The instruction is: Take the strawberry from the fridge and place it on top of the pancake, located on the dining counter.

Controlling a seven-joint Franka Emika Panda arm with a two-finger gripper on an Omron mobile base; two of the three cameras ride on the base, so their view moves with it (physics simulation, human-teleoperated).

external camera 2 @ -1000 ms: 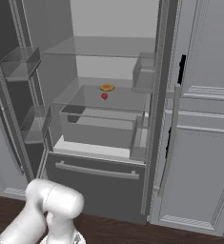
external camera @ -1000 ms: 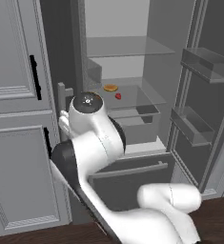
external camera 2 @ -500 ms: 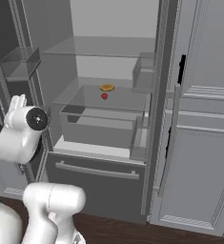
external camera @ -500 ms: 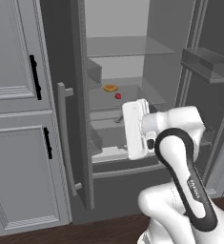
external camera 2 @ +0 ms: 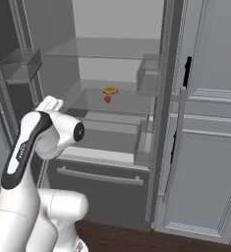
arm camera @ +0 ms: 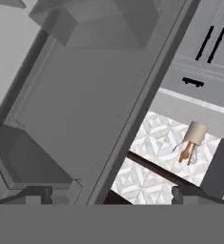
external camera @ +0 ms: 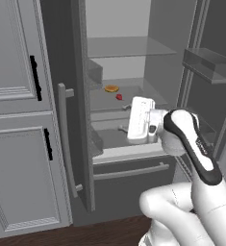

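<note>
The strawberry (external camera: 119, 97) sits on a shelf in the open fridge (external camera: 133, 62) beside an orange-tan round (external camera: 111, 88) — hand view instead catches a beige utensil holder (arm camera: 193, 139). Gripper (arm camera: 111, 193) gapes wide, empty — no readable writing.

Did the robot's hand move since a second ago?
Yes. In the left base view the gripper has shifted slightly up and to the right at the fridge opening, now just below and right of the strawberry on its shelf.
</note>
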